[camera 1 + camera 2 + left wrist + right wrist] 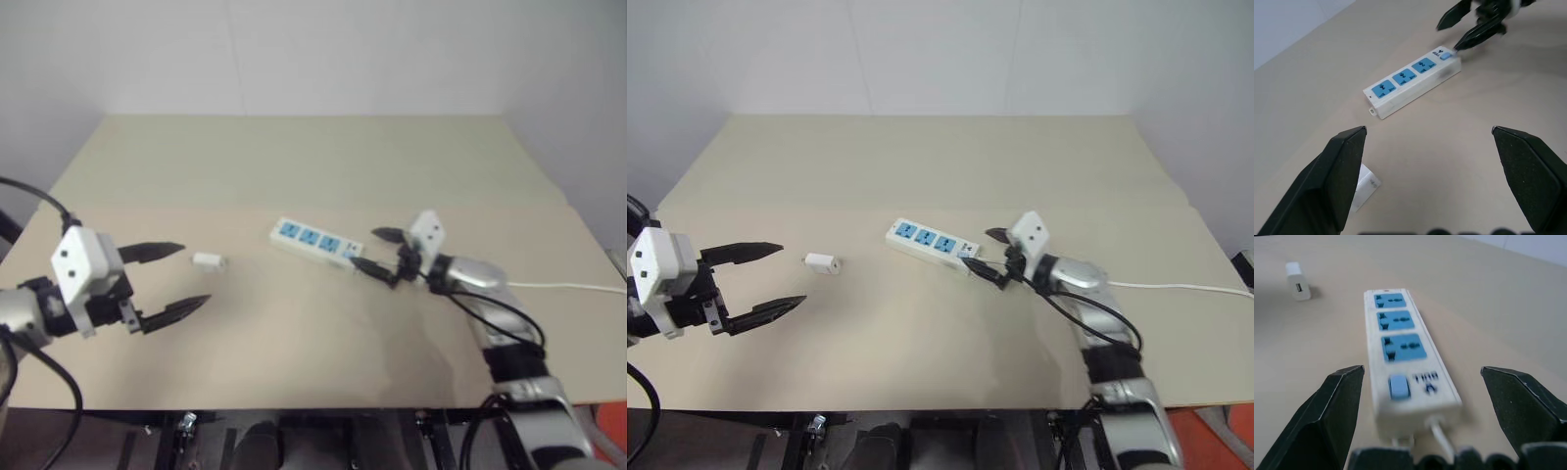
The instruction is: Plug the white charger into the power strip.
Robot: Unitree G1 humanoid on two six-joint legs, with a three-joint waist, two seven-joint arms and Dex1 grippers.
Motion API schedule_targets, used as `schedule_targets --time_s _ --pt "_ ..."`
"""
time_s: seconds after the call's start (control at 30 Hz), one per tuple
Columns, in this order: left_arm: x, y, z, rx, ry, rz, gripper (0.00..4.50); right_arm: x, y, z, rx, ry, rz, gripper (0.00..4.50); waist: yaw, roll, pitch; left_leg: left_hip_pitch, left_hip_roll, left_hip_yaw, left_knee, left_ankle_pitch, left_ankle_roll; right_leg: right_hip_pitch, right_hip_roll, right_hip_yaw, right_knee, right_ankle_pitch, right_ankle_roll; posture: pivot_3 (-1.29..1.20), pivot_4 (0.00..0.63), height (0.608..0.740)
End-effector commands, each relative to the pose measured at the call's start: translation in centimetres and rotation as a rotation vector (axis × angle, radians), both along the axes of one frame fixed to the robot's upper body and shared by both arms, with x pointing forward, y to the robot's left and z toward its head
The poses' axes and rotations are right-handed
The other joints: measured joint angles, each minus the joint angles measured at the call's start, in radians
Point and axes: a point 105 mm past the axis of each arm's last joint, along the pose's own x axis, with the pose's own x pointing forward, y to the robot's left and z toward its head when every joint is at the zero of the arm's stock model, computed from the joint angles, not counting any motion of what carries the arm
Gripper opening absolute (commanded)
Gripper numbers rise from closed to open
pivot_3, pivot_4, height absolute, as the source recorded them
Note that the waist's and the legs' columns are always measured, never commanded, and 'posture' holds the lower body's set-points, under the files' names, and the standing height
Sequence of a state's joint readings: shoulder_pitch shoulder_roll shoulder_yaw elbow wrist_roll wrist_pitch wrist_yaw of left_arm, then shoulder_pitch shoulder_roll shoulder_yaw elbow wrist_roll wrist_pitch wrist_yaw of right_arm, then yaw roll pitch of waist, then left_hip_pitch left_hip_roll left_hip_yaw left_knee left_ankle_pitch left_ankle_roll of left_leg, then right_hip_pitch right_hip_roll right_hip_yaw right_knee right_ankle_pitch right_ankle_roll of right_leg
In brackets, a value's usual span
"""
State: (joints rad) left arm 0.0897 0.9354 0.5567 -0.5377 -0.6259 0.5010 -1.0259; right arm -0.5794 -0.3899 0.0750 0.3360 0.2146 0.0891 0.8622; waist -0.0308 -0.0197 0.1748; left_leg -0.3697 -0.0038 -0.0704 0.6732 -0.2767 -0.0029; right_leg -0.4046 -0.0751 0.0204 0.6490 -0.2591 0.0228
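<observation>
The small white boxy plastic charger lies on its side on the beige table, a dark port showing in one end face. Well apart to its right lies the long white power strip with three blue sockets, a blue switch and a thin white cord. The left claw hangs spread beside the charger; the right claw stands spread at the strip's switch end.

The light was soft and even on the tabletop. Shadows were faint. The power strip looked a bit blurry up close, maybe from moving.
</observation>
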Motion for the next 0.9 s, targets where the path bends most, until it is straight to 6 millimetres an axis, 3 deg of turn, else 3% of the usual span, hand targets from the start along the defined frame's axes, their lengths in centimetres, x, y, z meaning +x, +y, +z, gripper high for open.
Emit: schedule_targets --time_s 0.03,0.33,0.9 --pt "-0.4 -0.5 0.6 -0.001 -0.042 -0.008 4.48 0.9 1.0 0.6 0.035 -0.038 0.016 4.5 0.0 0.0 0.0 -0.001 0.0 0.0 0.0 0.0 -0.001 -0.001 0.0 0.0 0.0 0.0 0.0 0.0 0.15 0.74" --pt "-0.6 -0.6 0.6 0.001 -0.038 -0.009 4.48 2.2 2.0 -1.1 0.061 0.022 0.061 4.5 -0.009 0.0 0.0 0.0 0.0 -0.001 -0.003 0.0 -0.001 -0.002 0.0 0.003 -0.001 0.0 0.0 0.0 0.15 0.74" --pt "-0.8 -0.3 0.9 0.013 -0.032 -0.01 4.48 1.5 3.5 -4.8 0.029 0.128 0.131 4.5 -0.029 0.0 0.0 0.003 0.001 0.005 -0.005 0.0 -0.001 -0.004 0.002 0.012 0.001 0.0 0.0 0.0 0.15 0.74"
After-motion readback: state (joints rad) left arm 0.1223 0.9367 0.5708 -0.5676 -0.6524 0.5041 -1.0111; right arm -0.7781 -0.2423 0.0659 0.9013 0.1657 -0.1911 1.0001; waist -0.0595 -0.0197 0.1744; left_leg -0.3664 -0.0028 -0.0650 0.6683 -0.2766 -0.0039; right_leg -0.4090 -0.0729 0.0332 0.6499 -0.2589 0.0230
